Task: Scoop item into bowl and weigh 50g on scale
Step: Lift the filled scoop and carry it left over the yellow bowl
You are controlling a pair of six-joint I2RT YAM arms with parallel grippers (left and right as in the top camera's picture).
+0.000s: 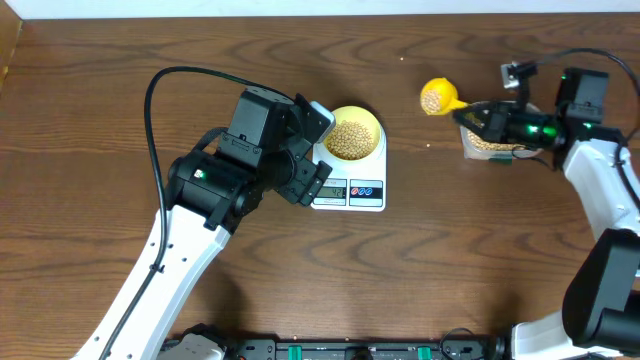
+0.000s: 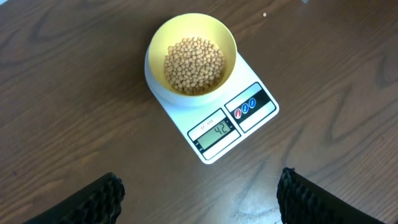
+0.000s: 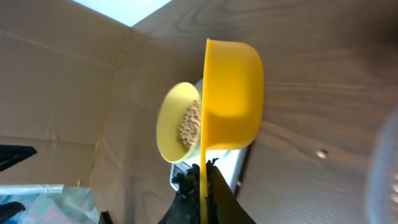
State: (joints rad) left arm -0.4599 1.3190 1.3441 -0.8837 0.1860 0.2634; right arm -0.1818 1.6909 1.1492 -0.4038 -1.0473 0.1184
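Left tool (image 2: pixel 199 186) spread wide; right tool (image 3: pixel 202 183) clamped.

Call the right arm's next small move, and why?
Probably carry the scoop over the bowl and tip in only a few beans. The scale display reads forty-something, short of 50. The right tool is shut on the loaded scoop, which is well clear of the bowl.

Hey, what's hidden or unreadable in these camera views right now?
- Overhead: the white digital kitchen scale has its left edge covered by the left arm.
- Overhead: the clear plastic tub is partly hidden under the right arm.
- Right wrist: the yellow plastic measuring scoop shows only its outside, so its contents are hidden.
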